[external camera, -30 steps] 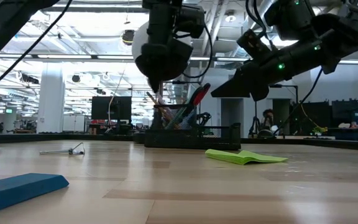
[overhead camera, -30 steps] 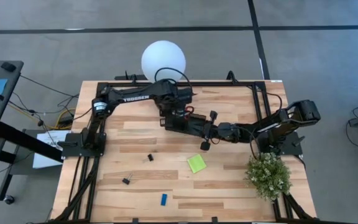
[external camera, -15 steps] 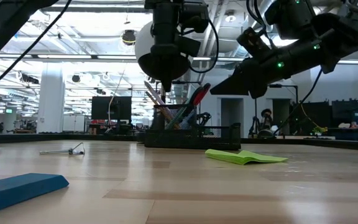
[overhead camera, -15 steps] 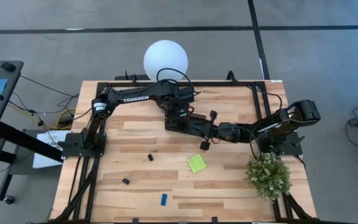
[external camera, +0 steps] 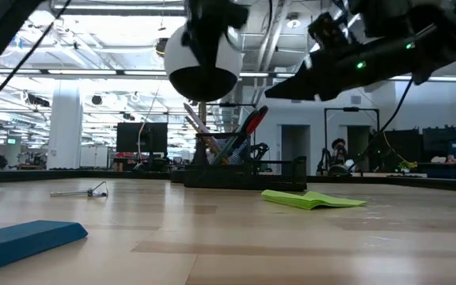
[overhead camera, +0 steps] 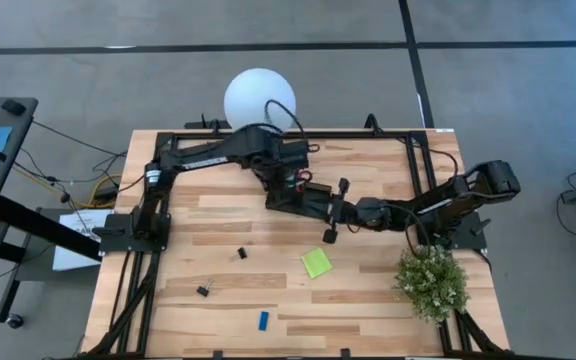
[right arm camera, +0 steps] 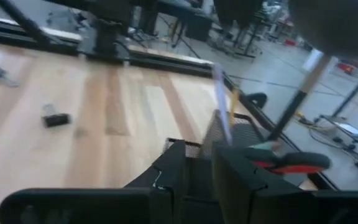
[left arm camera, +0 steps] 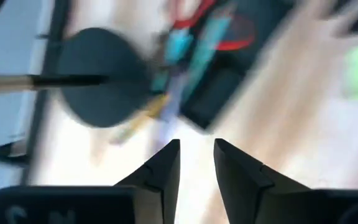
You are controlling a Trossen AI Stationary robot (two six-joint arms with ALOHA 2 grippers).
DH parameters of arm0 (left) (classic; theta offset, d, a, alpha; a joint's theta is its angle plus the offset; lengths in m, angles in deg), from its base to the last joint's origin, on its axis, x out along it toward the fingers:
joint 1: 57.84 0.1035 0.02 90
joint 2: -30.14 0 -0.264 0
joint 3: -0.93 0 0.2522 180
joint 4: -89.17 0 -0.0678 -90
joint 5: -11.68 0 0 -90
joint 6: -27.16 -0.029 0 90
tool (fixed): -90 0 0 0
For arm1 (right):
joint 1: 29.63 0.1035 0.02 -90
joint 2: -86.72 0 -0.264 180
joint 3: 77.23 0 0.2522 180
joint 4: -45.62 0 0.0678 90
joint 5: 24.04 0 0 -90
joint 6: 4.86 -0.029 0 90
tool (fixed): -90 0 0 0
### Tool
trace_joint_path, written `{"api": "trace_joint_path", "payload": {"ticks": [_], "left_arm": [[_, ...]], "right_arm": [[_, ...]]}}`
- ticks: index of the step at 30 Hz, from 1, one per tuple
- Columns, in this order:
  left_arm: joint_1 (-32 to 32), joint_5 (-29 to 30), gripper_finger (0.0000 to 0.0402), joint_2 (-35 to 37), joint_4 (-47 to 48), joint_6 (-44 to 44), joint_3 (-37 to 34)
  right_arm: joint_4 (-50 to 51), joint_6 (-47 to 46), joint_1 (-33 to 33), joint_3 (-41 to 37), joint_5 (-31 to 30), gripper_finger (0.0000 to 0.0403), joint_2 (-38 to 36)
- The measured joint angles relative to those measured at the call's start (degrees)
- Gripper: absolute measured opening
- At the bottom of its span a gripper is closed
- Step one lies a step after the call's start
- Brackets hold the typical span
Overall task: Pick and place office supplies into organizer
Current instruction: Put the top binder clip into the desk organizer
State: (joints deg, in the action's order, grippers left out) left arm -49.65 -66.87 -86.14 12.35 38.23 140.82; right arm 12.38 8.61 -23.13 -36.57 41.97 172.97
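The left gripper [left arm camera: 196, 152], narrow and empty, has lifted off the organizer [external camera: 244, 170], pens [left arm camera: 194, 53] delivered; sticky-note pad [overhead camera: 316, 262] still waits

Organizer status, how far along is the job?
Done: red-handled scissors and light-blue pens stand in the black mesh organizer. In hand: nothing; left end effector is empty above it, right end effector hovers nearby. Left: lime-green sticky-note pad, blue eraser, two black clips on the table.
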Motion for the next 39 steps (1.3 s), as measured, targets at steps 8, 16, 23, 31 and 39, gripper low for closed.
{"api": "trace_joint_path", "payload": {"ticks": [8,16,23,31,39], "left_arm": [[-15.2,7.7,0.0082,11.5,0.7,16.1,-3.2],[-40.6,32.8,0.0082,19.3,0.6,51.4,-21.5],[-52.1,32.8,0.0081,18.7,-4.9,82.0,-42.3],[-51.2,44.7,0.0081,18.7,-32.6,76.8,-61.1],[-43.0,36.9,0.0093,18.9,-52.3,62.9,-69.3]], "right_arm": [[8.3,-3.9,6.0,0.0,-0.3,0.0072,-7.0],[9.7,-4.8,11.1,0.0,-0.3,0.0072,-13.4],[10.1,-7.3,11.5,0.0,-0.3,0.0072,-15.0],[9.9,-8.6,11.0,0.0,0.0,0.0072,-14.6],[9.7,-8.5,12.7,0.0,0.1,0.0072,-14.6]]}}
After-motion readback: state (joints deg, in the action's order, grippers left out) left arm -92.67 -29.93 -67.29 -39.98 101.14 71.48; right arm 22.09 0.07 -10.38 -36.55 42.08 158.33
